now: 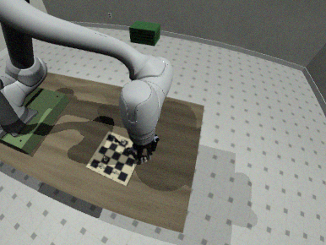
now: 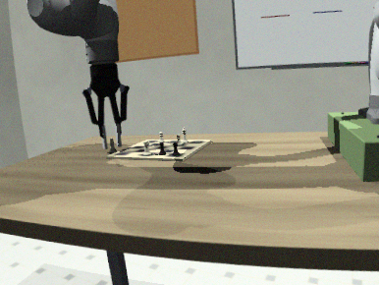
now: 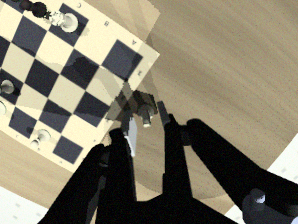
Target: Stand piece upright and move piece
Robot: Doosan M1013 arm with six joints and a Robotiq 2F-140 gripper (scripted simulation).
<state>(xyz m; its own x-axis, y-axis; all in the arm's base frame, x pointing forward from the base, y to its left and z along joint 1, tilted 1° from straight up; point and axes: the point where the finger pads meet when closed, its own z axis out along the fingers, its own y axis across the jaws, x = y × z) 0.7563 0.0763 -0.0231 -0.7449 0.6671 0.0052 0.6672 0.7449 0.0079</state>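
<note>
The chessboard [image 1: 113,158] lies on the wooden table and also shows in the exterior view [image 2: 162,148] and the wrist view [image 3: 60,63]. My gripper [image 2: 112,142] points straight down just off the board's edge, fingertips close to the table. The fingers stand a little apart. A small white piece [image 2: 112,145], in shadow, stands upright on the table between them, and I see no finger touching it. From the wrist view the piece [image 3: 141,107] sits just beyond the fingertips, beside the board's corner. Several black and white pieces [image 2: 169,142] stand upright on the board.
The arm's green base block [image 1: 34,118] sits at the table's left end and shows at the right in the exterior view [image 2: 355,142]. A green crate [image 1: 144,33] stands on the floor far behind. The arm's wrist hangs over the board's edge.
</note>
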